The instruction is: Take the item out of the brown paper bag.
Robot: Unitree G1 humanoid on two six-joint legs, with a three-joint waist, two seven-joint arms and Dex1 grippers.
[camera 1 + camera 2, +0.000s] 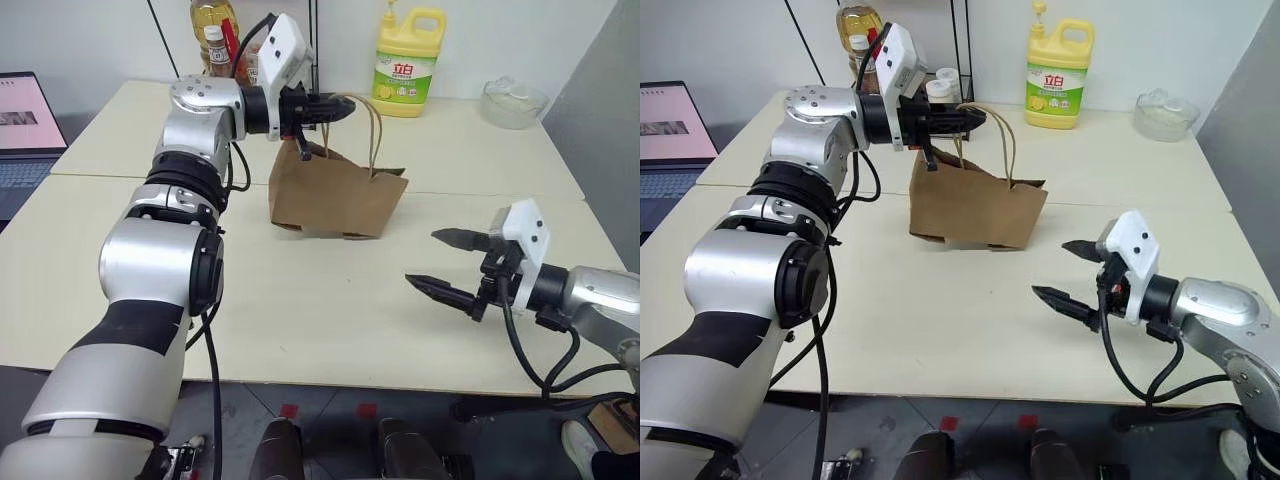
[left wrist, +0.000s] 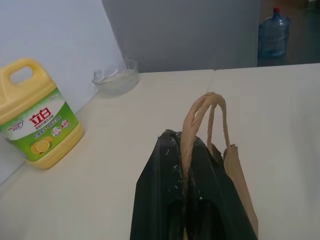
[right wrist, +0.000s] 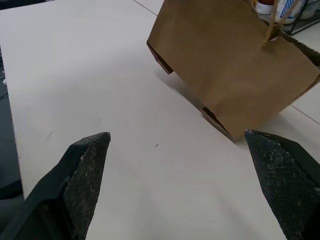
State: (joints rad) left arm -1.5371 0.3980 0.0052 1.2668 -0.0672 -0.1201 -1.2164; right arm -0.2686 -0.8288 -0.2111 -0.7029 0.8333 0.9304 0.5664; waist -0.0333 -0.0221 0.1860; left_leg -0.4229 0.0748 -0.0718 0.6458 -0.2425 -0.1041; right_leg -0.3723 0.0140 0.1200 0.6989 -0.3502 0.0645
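My left gripper (image 1: 335,106) pinches one handle of the brown paper bag (image 1: 335,195), whose mouth faces up; my right gripper (image 1: 447,262), spread wide, hangs near the bag's front.

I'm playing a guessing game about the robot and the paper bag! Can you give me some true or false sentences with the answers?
1. The left gripper is shut on a handle of the brown paper bag. True.
2. The right gripper is shut tight. False: its fingers stand wide apart over the table.
3. The yellow jug stands behind the bag. True.
4. The right gripper is inside the bag. False: it is apart from the bag, on the near side.
5. The bag lies flat on its side. False: it hangs upright from its handle.
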